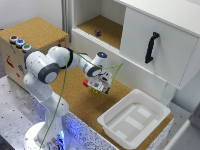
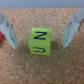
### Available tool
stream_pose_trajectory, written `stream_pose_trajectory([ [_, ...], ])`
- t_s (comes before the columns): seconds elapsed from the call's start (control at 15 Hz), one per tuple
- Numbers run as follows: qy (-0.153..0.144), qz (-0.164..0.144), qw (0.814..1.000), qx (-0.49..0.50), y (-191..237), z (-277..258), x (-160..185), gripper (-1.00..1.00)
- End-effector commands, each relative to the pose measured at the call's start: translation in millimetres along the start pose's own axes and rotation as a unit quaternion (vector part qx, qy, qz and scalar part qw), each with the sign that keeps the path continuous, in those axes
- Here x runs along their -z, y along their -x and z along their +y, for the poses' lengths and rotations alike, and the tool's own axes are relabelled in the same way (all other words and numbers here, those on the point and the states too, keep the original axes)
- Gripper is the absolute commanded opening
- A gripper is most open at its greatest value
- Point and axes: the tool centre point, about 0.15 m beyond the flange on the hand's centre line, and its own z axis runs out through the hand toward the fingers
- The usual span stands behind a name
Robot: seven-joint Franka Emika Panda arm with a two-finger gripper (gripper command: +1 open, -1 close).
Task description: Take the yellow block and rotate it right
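Exterior view: the gripper [image 1: 98, 86] hangs low over the cork surface [image 1: 80, 102], near the white tub [image 1: 134, 120]; the yellow block [image 1: 94, 91] appears to sit beneath it.

Wrist view: fingers [image 2: 70, 29] spread wide, block [image 2: 40, 41] resting between them, untouched. Grasp and rotation remain.

Exterior view: high, off the arm, angled down over the whole cork worktop [image 1: 75, 95]. Wrist view: close, facing down between the fingers [image 2: 72, 30]. Shared: cork patch beneath gripper [image 1: 96, 87].
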Motion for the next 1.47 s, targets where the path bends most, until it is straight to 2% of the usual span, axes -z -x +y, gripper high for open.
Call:
stream_pose_trajectory([
  [0.0,0.018,-0.021,1.000,-0.009,-12.9,-3.4,-8.3,-1.00],
  [0.53,0.033,-0.019,0.999,-0.006,2.6,-0.6,10.6,-1.00],
  [0.93,0.021,-0.017,1.000,-0.006,6.9,1.7,20.8,-1.00],
  [1.07,0.014,-0.026,0.999,-0.014,3.8,3.6,24.9,-1.00],
  [1.27,-0.008,-0.025,0.997,-0.073,0.7,15.9,29.8,-1.00],
  [1.4,-0.011,-0.016,0.991,-0.130,-5.1,14.1,37.1,-1.00],
])
